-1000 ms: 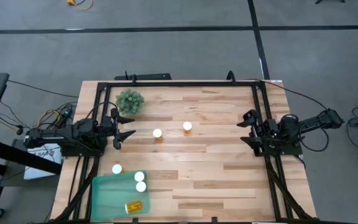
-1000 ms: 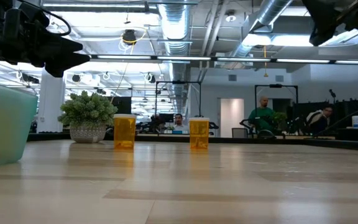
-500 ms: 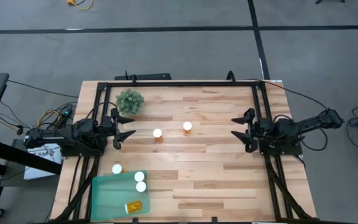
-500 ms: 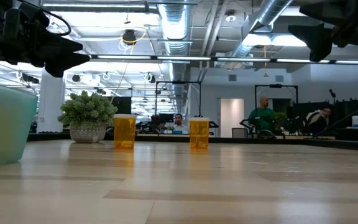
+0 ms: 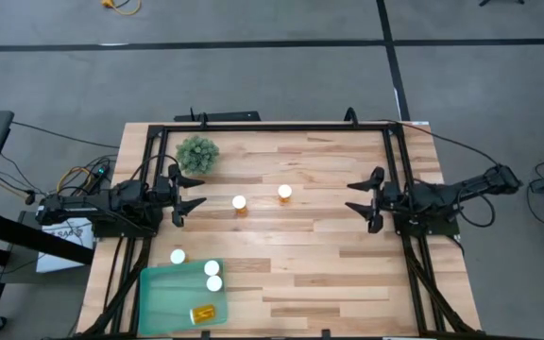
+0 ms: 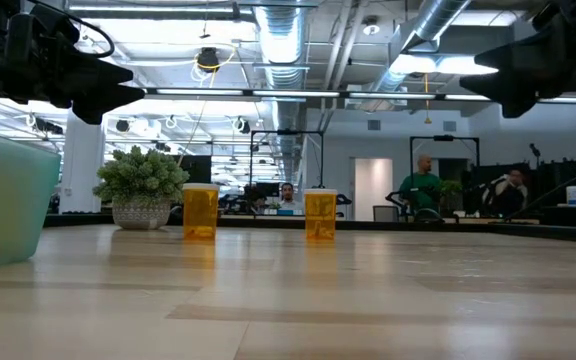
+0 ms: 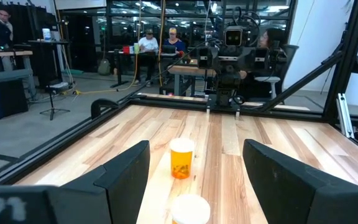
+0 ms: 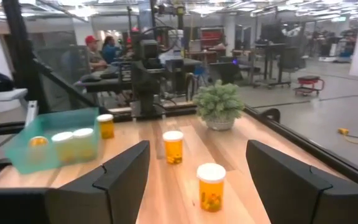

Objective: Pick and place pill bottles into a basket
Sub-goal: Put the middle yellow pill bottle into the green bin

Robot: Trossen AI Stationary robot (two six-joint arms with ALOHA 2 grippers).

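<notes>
Two amber pill bottles with white caps stand upright mid-table (image 5: 240, 203) (image 5: 284, 193); they also show in the low view (image 6: 200, 212) (image 6: 320, 215). A third bottle (image 5: 178, 256) stands on the table just beyond the teal basket (image 5: 163, 302). In the basket, two bottles stand (image 5: 212, 268) (image 5: 214, 282) and one lies on its side (image 5: 202, 313). My left gripper (image 5: 189, 195) is open and empty, left of the two mid-table bottles, facing them (image 7: 181, 158). My right gripper (image 5: 361, 199) is open and empty, right of them, with the nearer bottle (image 8: 211, 185) ahead.
A small bushy green plant in a pot (image 5: 197, 153) stands at the far left of the table, behind my left gripper. A black metal frame (image 5: 272, 126) runs along the table's far, left and right sides. People sit in the room beyond the table (image 6: 424, 185).
My right gripper has moved toward the table's left edge, closer to the two mid-table bottles. The bottles and the basket have stayed where they were.
</notes>
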